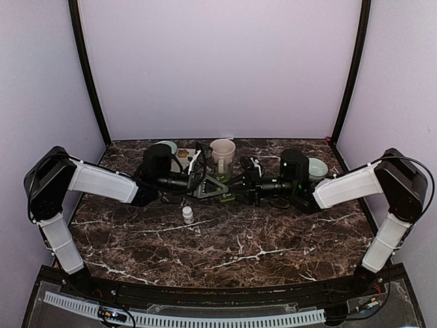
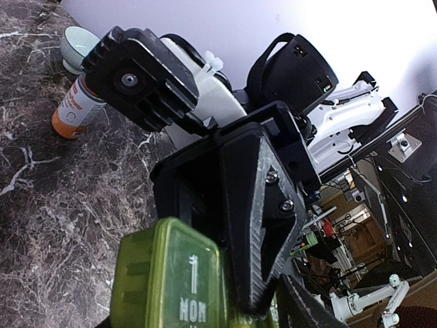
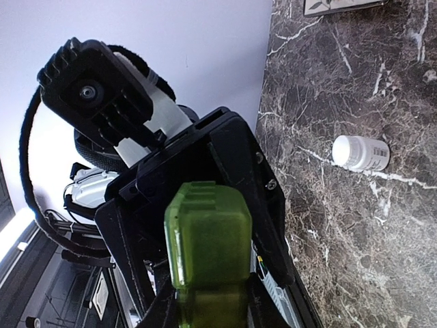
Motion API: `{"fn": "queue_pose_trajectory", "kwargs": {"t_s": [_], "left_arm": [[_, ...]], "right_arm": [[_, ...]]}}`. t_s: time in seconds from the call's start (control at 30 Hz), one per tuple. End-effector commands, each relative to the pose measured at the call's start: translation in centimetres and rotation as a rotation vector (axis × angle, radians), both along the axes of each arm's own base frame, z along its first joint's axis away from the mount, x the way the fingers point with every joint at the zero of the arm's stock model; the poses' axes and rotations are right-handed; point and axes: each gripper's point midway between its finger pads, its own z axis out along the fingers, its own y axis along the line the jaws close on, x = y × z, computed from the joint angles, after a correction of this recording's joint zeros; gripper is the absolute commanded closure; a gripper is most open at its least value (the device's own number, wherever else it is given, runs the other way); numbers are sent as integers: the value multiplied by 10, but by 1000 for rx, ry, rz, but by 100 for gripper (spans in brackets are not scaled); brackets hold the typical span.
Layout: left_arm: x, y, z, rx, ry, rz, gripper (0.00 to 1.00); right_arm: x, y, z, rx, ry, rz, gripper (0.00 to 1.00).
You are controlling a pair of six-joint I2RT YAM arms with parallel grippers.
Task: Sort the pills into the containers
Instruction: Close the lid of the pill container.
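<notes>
The container, a flat green pill box [image 1: 226, 194], hangs above the table's middle between both arms. In the left wrist view its lid [image 2: 179, 277] reads "1 MON". My right gripper [image 1: 247, 183] is shut on the box, which runs down between its fingers in the right wrist view [image 3: 208, 236]. My left gripper [image 1: 210, 186] faces it from the other side. Its jaws stand open, wider than the box's end, one on either side. No pills are in view.
A white pill bottle [image 1: 188, 215] stands just in front of the grippers, also visible from the right wrist [image 3: 360, 152]. A cream mug [image 1: 222, 152] and pale bowls [image 1: 167, 147] [image 1: 316, 167] sit behind. An orange-labelled bottle [image 2: 75, 109] stands by a bowl [image 2: 78, 44].
</notes>
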Motion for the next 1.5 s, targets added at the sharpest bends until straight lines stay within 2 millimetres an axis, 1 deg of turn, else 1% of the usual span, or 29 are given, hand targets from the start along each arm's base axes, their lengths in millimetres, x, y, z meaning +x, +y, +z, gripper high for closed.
{"fn": "queue_pose_trajectory", "kwargs": {"t_s": [0.0,0.13,0.3,0.5,0.6,0.8,1.07,1.2,1.33,1.47], "left_arm": [[7,-5,21,-44,-77,6,40],[10,0,26,-67,-79,27,40],[14,10,38,-121,-64,36,40],[16,17,50,-163,-51,29,39],[16,16,48,-154,-47,23,40],[10,16,42,-141,-30,-11,40],[11,18,23,-68,-19,10,40],[12,18,16,-51,-12,18,40],[11,18,16,-56,-8,7,41],[9,17,18,-62,-10,-9,44]], "right_arm": [[-17,8,17,47,-48,79,91],[-20,6,13,43,-42,81,91],[-25,2,8,38,-36,83,91],[-27,1,7,32,-50,84,91],[-28,3,10,34,-57,88,91],[-25,5,13,32,-74,81,91],[-24,8,25,35,-111,86,91],[-26,9,28,32,-120,87,91],[-26,9,27,28,-123,87,91],[-24,11,26,24,-122,88,91]]}}
